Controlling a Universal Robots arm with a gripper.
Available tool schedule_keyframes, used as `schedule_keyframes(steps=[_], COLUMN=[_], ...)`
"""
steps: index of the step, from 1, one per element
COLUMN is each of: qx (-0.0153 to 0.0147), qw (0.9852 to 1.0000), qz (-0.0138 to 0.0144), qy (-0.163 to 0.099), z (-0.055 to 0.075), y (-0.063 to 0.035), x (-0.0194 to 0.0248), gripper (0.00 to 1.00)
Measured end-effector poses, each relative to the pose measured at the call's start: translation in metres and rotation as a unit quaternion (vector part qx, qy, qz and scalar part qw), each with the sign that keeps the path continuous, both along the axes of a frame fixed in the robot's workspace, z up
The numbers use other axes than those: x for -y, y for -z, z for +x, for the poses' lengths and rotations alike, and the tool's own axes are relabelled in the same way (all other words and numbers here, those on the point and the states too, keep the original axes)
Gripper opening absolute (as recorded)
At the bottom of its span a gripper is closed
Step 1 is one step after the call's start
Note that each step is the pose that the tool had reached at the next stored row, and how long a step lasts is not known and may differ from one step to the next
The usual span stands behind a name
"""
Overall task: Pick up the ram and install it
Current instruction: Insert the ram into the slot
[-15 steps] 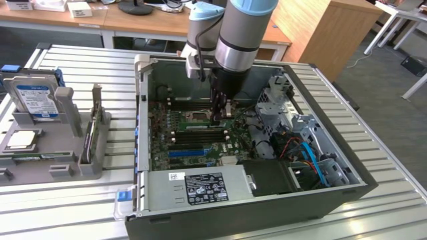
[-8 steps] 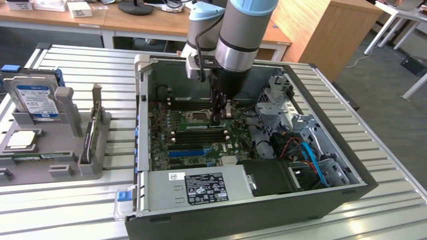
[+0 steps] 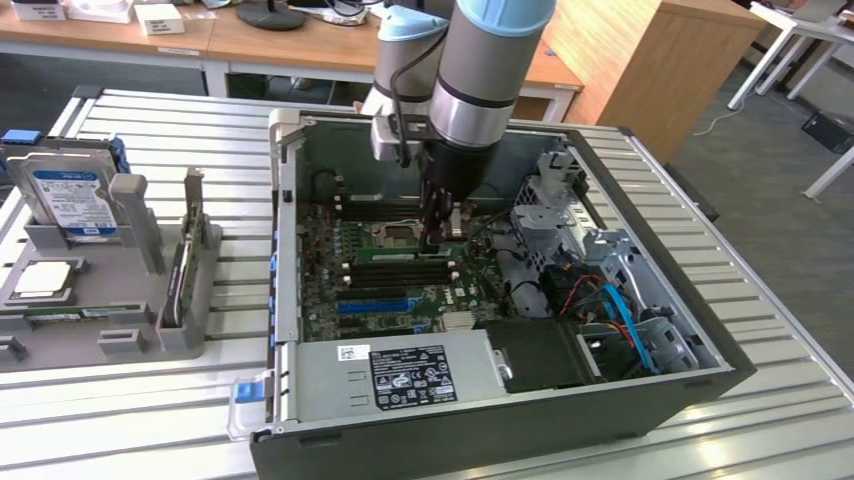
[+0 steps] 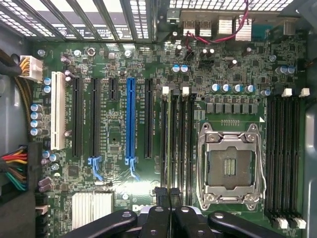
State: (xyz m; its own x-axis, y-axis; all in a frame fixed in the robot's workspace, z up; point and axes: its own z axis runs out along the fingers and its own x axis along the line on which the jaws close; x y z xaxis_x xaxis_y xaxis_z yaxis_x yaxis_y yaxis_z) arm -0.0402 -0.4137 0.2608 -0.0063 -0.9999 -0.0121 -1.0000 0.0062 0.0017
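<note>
The ram [image 3: 47,316] looks like the thin green strip at my gripper's fingertips, near the exterior view's middle. My gripper [image 3: 439,240] is holding it, lowered inside the open computer case [image 3: 667,300] just above the black memory slots [image 3: 400,268] beside the CPU socket [image 3: 398,235]. In the wrist view the gripper [image 4: 170,198] hangs over the near end of the memory slots [image 4: 177,144], with its black fingers [image 4: 159,218] pressed together. A thin green stick, seen edge-on, runs out from between them. The CPU socket [image 4: 230,166] lies next to these slots.
A silver hard drive with a blue-white label [image 3: 70,200] and an upright card [image 3: 187,250] stand in the tray. Drive cage, cables [image 3: 607,300] and the power supply [image 3: 400,375] crowd the case around the motherboard. A second bank of slots [image 4: 285,158] lies past the socket.
</note>
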Motion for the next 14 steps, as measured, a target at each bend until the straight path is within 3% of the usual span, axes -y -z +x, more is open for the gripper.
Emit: schedule_keyframes(steps=[14], qx=[0.0000], qw=[1.0000], qz=[0.0000], qy=[0.000], z=[0.0000], y=[0.0063], x=[0.0000], gripper=[0.12])
